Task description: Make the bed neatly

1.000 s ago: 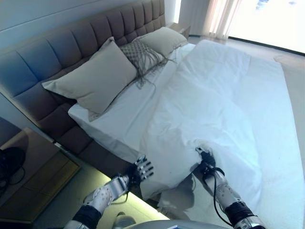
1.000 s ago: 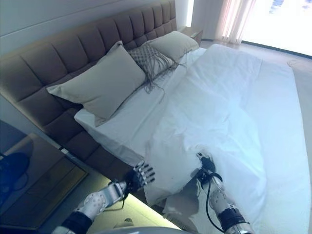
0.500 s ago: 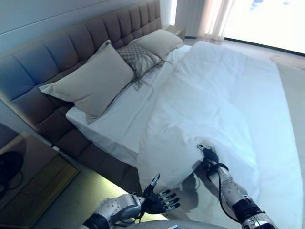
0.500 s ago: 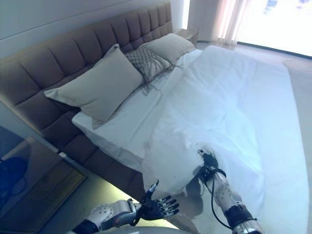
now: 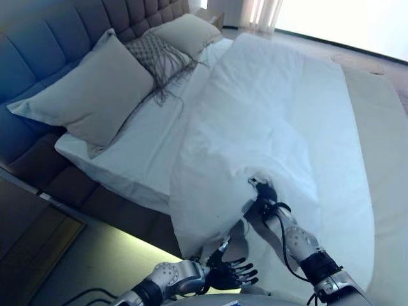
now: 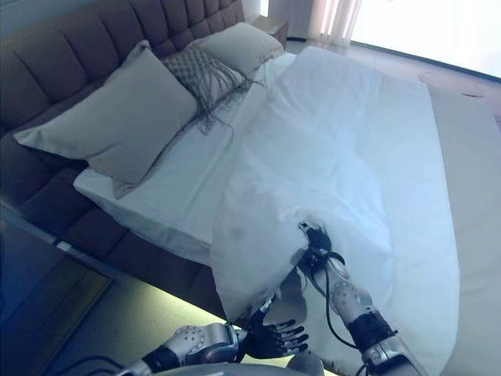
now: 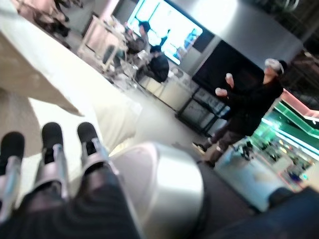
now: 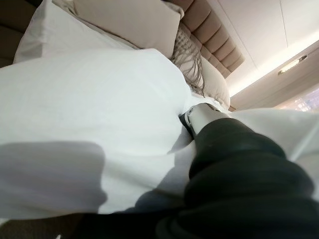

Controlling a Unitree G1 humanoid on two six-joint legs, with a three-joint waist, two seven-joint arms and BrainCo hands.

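Observation:
A white duvet [image 5: 280,121] covers most of the bed, its top edge short of the pillows, leaving bare white sheet [image 5: 131,143]. The duvet's near corner [image 5: 197,217] hangs over the bed's side. My right hand [image 5: 262,193] is shut on the duvet's near edge, and cloth bunches round it; in the right wrist view one finger [image 8: 199,117] presses into the white cloth. My left hand [image 5: 231,274] floats open with fingers spread, below the hanging corner and off the cloth. Its straight fingers [image 7: 52,149] show in the left wrist view.
A large beige pillow [image 5: 89,95], a patterned fringed cushion [image 5: 159,57] and a second beige pillow [image 5: 188,32] lean on the tufted headboard [image 5: 38,32]. A nightstand [image 5: 25,233] stands beside the bed. A person [image 7: 251,107] with raised hands shows in the left wrist view.
The camera has moved in and down. My left hand left the duvet's hanging edge, dropped lower and moved right with fingers spread. My right hand stays on the duvet.

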